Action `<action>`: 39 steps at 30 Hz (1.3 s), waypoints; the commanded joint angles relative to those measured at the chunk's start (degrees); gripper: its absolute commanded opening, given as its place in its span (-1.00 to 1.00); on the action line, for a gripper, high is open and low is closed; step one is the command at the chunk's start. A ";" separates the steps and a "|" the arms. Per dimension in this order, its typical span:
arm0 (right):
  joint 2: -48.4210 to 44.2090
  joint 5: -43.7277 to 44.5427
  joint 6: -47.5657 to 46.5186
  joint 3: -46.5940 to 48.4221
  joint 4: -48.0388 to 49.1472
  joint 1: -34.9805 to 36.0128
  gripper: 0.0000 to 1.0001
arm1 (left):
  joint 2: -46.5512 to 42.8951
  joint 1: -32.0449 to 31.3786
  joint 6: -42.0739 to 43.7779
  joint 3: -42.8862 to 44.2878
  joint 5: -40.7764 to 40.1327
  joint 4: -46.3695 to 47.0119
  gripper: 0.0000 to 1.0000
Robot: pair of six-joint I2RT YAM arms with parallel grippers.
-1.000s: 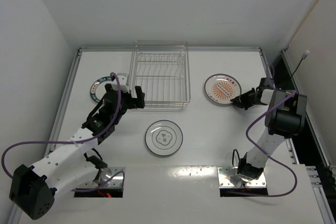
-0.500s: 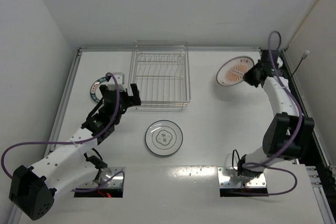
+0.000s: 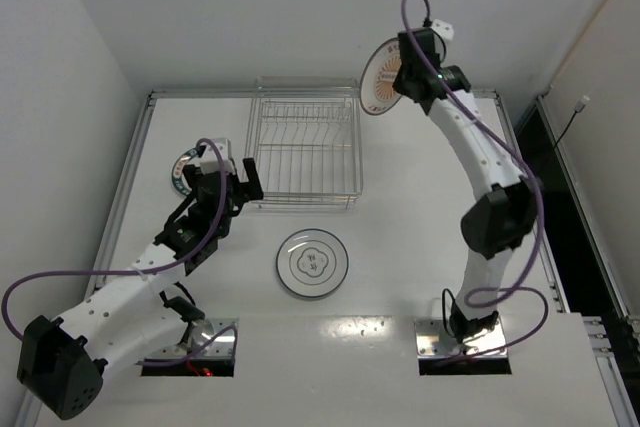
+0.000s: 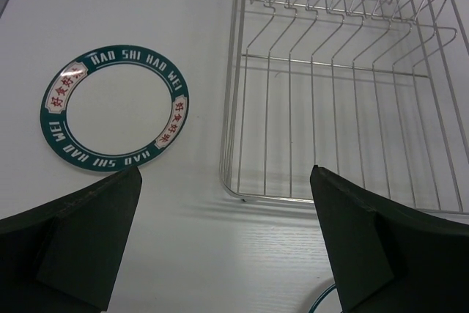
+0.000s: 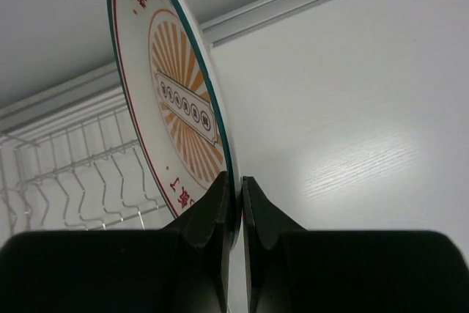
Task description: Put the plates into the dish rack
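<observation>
My right gripper (image 3: 410,77) is shut on the rim of an orange sunburst plate (image 3: 383,81), held upright high above the table just right of the wire dish rack (image 3: 305,147). In the right wrist view the orange sunburst plate (image 5: 172,100) stands on edge between my fingers, its rim pinched at my right gripper (image 5: 236,190), with the dish rack (image 5: 66,174) below left. My left gripper (image 3: 231,180) is open at the rack's front left corner; its left wrist view shows the dish rack (image 4: 341,86) and a green-rimmed plate (image 4: 113,108) flat on the table. A grey-patterned plate (image 3: 313,262) lies at the centre.
The green-rimmed plate (image 3: 186,171) lies left of the rack, partly under my left arm. White walls enclose the table on three sides. A raised rail (image 3: 430,93) runs along the far edge behind the rack.
The right arm lifted the orange plate off the table, tilted it upright, and swung it up and left toward the rack. The left gripper crept slightly forward and left.
</observation>
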 commanded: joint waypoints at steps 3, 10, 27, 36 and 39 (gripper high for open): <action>11.33 10.92 -4.27 13.58 -3.53 4.58 -1.00 | -1.10 -0.39 -0.63 2.29 -2.67 0.58 1.00; 16.35 13.47 -3.75 14.47 -4.15 7.83 -1.00 | -1.10 -0.39 -0.63 2.29 -3.28 0.58 1.00; 21.10 18.51 -6.74 13.78 -2.04 17.94 -1.00 | 0.48 -0.39 -1.50 2.29 -5.73 -0.82 1.00; 10.49 12.51 -7.53 0.68 5.52 15.93 -0.26 | 2.23 4.51 -3.79 2.29 -7.24 -2.06 1.00; 6.26 11.98 -7.53 -2.75 5.52 15.31 -0.04 | 3.55 8.56 -5.20 3.51 -7.24 -3.29 1.00</action>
